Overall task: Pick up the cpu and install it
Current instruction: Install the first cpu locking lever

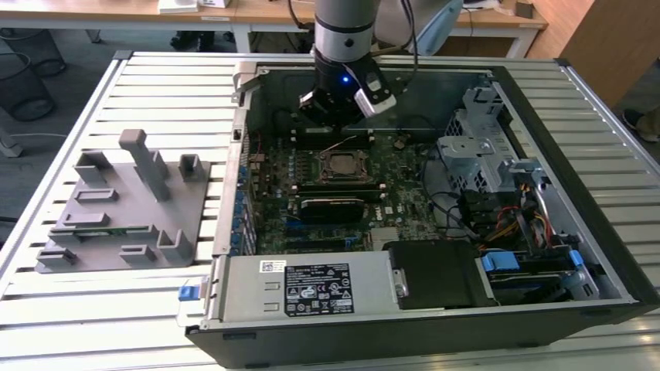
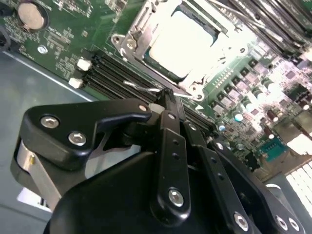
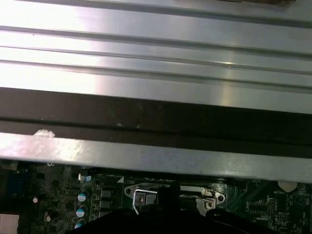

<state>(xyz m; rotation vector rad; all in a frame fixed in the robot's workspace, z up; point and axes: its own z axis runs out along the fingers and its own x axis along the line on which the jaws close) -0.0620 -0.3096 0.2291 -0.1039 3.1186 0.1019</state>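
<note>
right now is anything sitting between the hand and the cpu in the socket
Nothing visible does. In the second wrist view the flat silvery square cpu already lies in its metal-framed socket on the green motherboard, and the black hand hangs just beside that frame with only open space between.

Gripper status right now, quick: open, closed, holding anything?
Black gripper: fingers closed together, nothing visibly held; its tip sits by the wire latch lever beside the silvery-grey square cpu, seated in the motherboard socket.
</note>
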